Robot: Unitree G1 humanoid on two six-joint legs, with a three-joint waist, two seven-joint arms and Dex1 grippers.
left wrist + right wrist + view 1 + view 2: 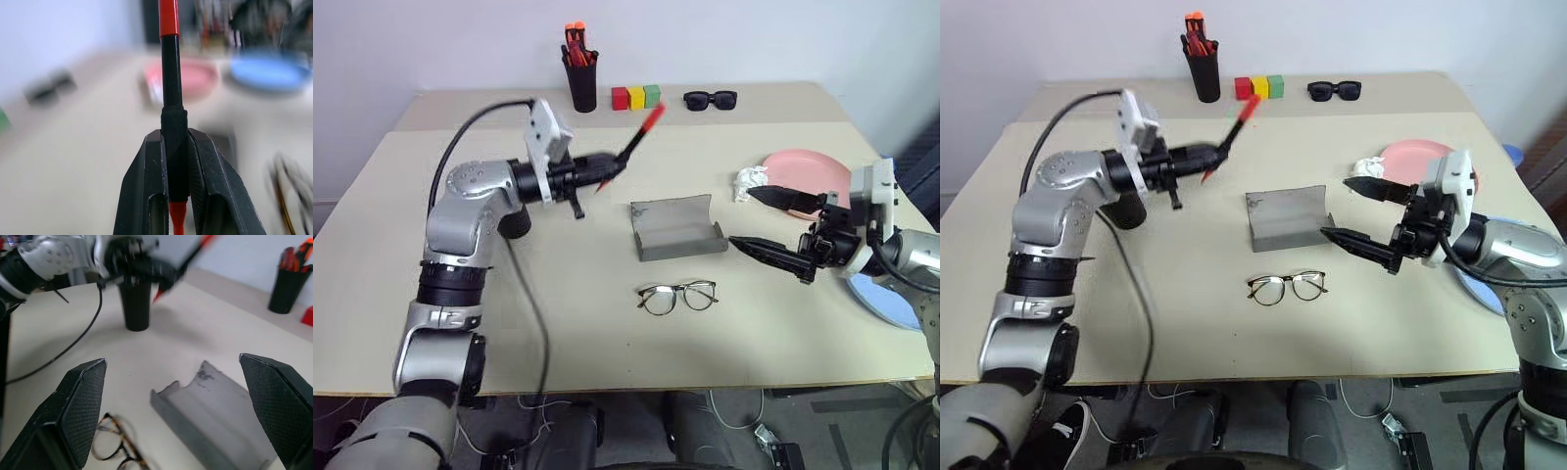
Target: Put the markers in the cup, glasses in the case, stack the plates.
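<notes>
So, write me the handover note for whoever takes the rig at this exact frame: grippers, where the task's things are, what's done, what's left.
Left gripper: shut on the red marker, held up above the table.
Right gripper: open, holding nothing, beside the grey case.
Black cup stands under the left arm; its inside cannot be seen.
Case lies open with nothing in it; the eyeglasses lie on the table in front of it.
Pink plate and light blue plate sit apart, unstacked.
Done: nothing visibly finished.
Left: markers into cup, eyeglasses into case, plates stacked.

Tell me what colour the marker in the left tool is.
Red with a black section, the marker shows best in the left wrist view, clamped in the left tool.
</notes>
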